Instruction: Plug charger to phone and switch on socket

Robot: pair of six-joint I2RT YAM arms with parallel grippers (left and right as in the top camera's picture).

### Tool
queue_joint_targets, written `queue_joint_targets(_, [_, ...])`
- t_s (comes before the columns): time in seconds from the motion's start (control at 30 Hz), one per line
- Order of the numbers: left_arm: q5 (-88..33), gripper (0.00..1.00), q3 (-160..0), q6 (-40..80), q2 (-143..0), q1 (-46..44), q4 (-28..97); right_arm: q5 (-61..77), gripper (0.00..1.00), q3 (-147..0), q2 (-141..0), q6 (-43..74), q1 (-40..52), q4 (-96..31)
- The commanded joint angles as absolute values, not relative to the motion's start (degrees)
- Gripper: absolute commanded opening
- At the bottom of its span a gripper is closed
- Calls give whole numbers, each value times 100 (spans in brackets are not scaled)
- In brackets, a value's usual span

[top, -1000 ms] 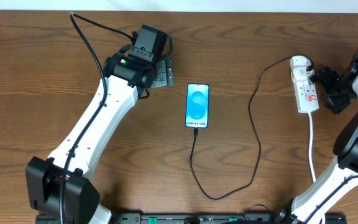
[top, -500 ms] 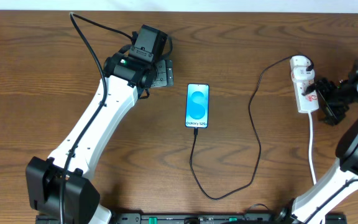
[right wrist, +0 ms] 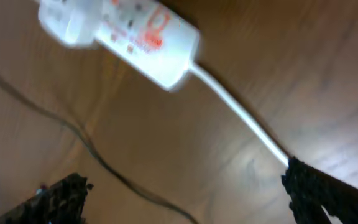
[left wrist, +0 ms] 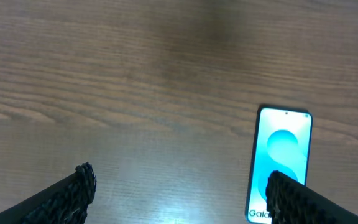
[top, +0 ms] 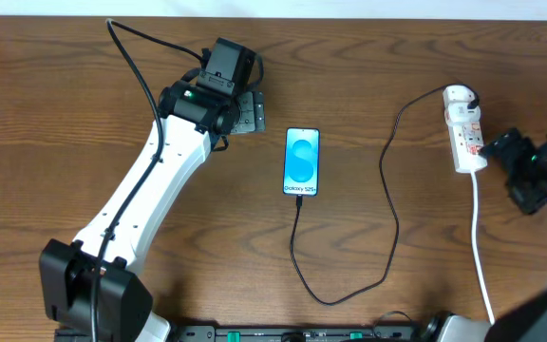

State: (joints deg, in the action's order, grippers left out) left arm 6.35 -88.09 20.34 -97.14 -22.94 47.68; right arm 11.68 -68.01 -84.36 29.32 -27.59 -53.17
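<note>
Cable seated at phone; socket switch step in hand.

Left gripper (left wrist: 179,193), jaws spread and empty, hovers over the brown wooden tabletop (top: 65,85) just left of the slim blue-screened smartphone (top: 302,161). The thin black charger cable (top: 387,209) meets its bottom edge. The white elongated power strip (top: 466,133) lies right; right gripper (right wrist: 185,193), jaws spread, sits just beside its rounded cord end, apart. Next: judged, drawing the right gripper back clear of the strip.
</note>
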Motion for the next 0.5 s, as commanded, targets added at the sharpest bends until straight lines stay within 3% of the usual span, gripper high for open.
queue_joint_targets(0.0, [755, 89, -8849, 2060, -9743, -2279, 4772, 1262, 99, -5680, -7153, 2864, -2515, -4742])
queue_joint_targets(0.23, [755, 89, -8849, 2060, -9743, -2279, 4772, 1262, 99, -4836, -5566, 3135, -2246, -4469])
queue_joint_targets(0.47, [755, 89, -8849, 2060, -9743, -2279, 4772, 1238, 99, -4803, -5133, 3273, -2241, -4772])
